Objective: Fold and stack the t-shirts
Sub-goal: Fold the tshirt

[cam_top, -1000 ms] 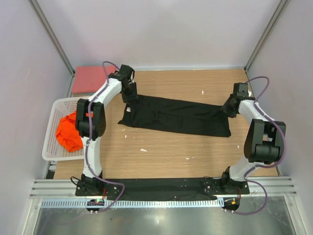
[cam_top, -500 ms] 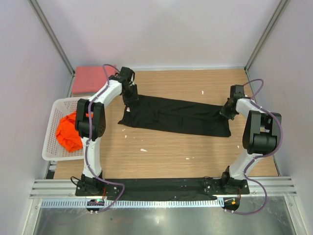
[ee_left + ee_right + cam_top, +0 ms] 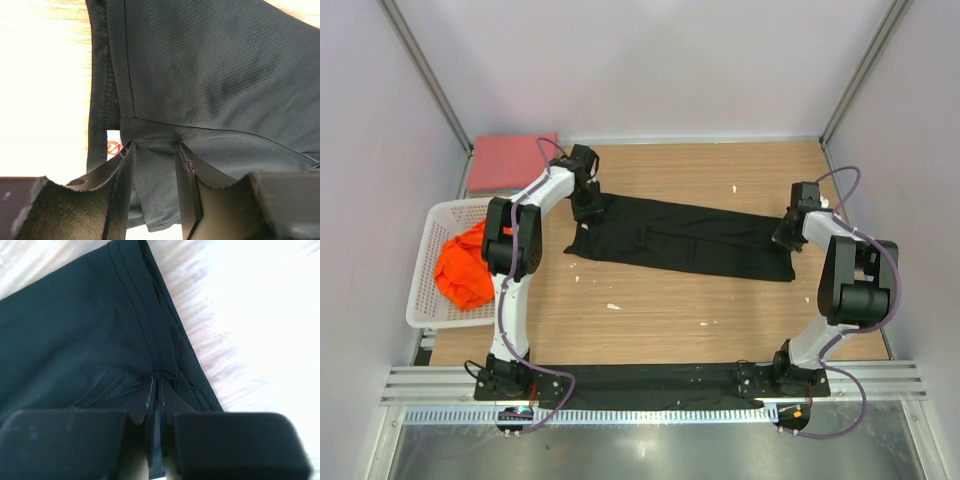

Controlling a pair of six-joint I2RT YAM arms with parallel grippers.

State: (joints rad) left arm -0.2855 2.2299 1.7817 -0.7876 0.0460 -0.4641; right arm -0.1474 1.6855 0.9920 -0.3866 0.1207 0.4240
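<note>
1. White mesh basket [image 3: 420,300] sat well left of the black t-shirt [image 3: 685,238], with the crumpled orange t-shirt [image 3: 460,272] inside it.
2. Folded pinkish-red t-shirt [image 3: 505,162] lay flat beyond the black t-shirt's left end, further left and apart from it.
3. Left gripper [image 3: 588,207] was down on the black t-shirt's far left corner. Jaws stood roughly half apart, fingers [image 3: 120,185] either side of a strip of cloth below a seam, no clear pinch.
4. Black t-shirt lay as one long flat band across the wooden table [image 3: 670,310], right end slightly nearer the arm bases.
5. Right gripper [image 3: 783,238] was at the black t-shirt's right end, jaws squeezed together on puckered cloth by the hem.
</note>
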